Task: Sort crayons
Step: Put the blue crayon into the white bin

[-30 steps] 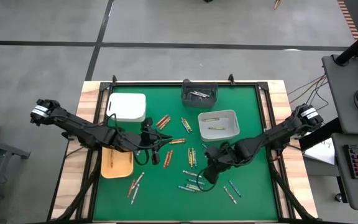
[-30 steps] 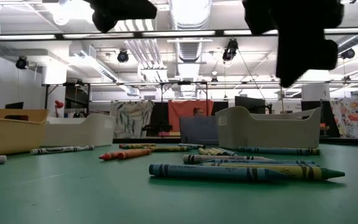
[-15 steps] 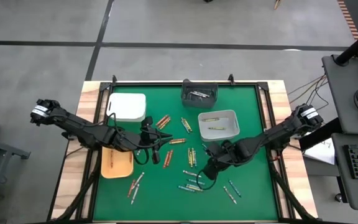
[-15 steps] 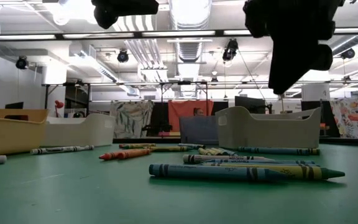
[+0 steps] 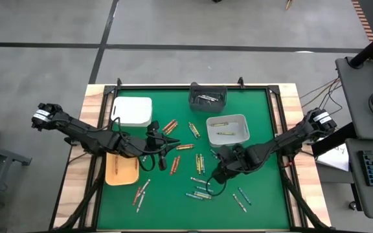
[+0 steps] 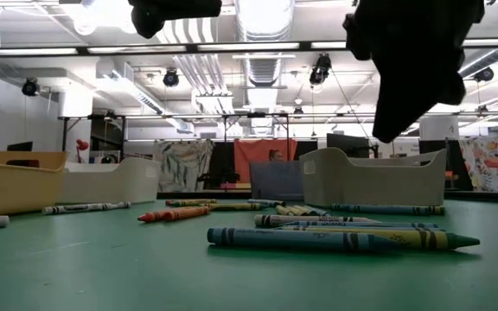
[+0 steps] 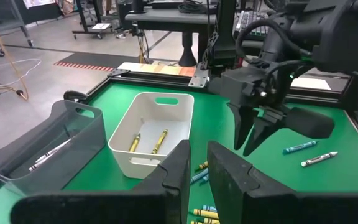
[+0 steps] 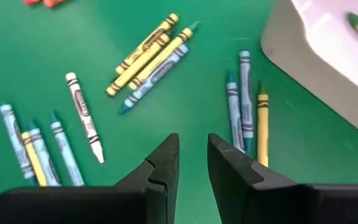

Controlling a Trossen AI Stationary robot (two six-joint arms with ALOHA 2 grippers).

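The crayons (image 5: 198,163) lie loose across the middle of the green table (image 5: 258,200), most toward its near edge, with a few in the white bin (image 5: 227,129) and the grey bin (image 5: 207,97) by the far edge. The right hand (image 5: 216,173) hangs over the near cluster, fingers slightly apart, holding nothing. The left hand (image 5: 162,160) hovers beside the tan tray (image 5: 121,169), fingers nearly closed and empty.

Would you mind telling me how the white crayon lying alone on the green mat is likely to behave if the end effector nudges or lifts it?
The white crayon looks round and thin, so a sideways nudge would probably roll it. It seems stiff and light; its paper wrapper should give fair grip. It lies flat on the green mat, so pinching it may be fiddly.
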